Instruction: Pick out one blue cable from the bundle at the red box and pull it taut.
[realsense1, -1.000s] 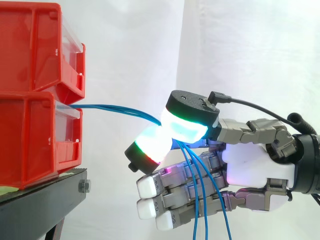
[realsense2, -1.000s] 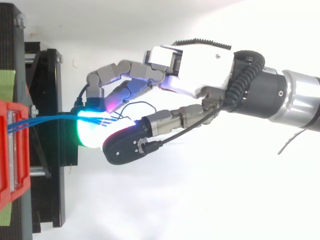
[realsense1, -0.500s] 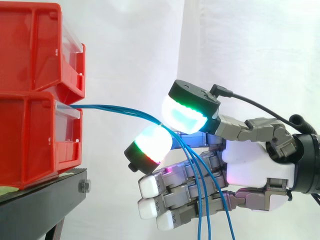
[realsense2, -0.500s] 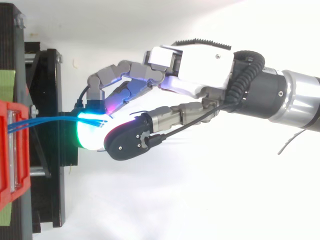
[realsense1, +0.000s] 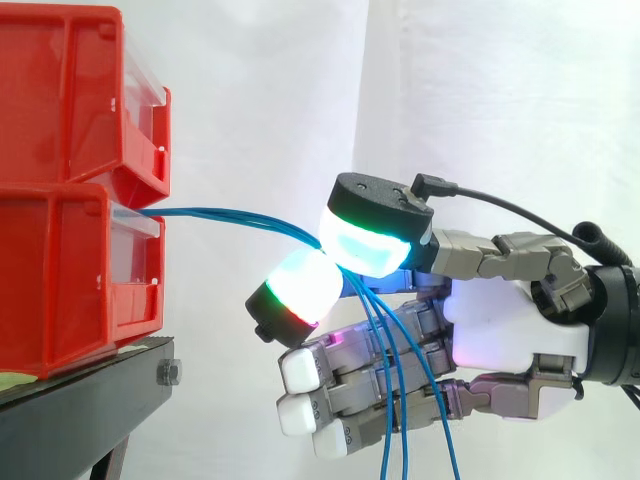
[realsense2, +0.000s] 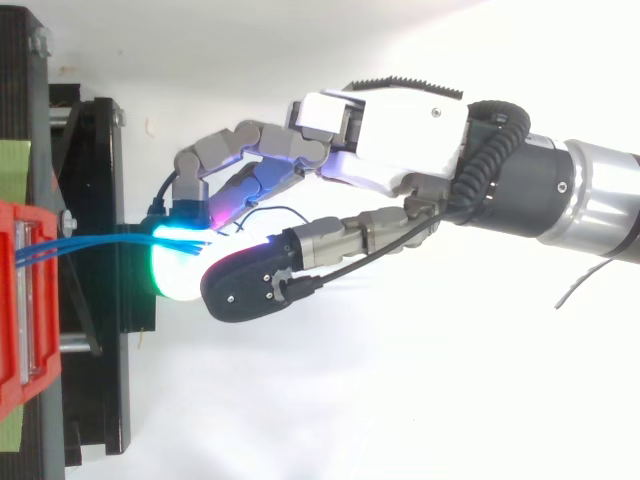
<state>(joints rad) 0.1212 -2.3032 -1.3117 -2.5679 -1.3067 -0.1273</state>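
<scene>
The hand (realsense1: 510, 330) is pinching the blue cables (realsense1: 220, 215) between two of its glowing pads (realsense1: 365, 245). A cyan-and-green pad is pressing down from 12 o'clock onto a white, green and red one beneath it. The other fingers are curling loosely at 6 o'clock from the pinch, their white tips pointing toward 9 o'clock. Several strands are passing through the pinch, and whether only one is being gripped cannot be told.

From the pinch the cables are running toward 9 o'clock in a shallow arch, bowing rather than lying straight, and entering the front of the red box (realsense1: 60, 270). On the other side they are dropping toward 6 o'clock across the curled fingers.

In the top view the hand (realsense2: 400, 130) is reaching toward 9 o'clock, with the arm (realsense2: 580, 200) coming in from 3 o'clock. There the cables (realsense2: 90, 242) are fanning slightly as they are meeting the box.

The red box is sitting under an upper red bin (realsense1: 60, 90), and both are resting on the black stand (realsense1: 90, 400), which is carrying a green strip (realsense2: 12, 165). A white curtain (realsense1: 480, 100) is hanging behind.
</scene>
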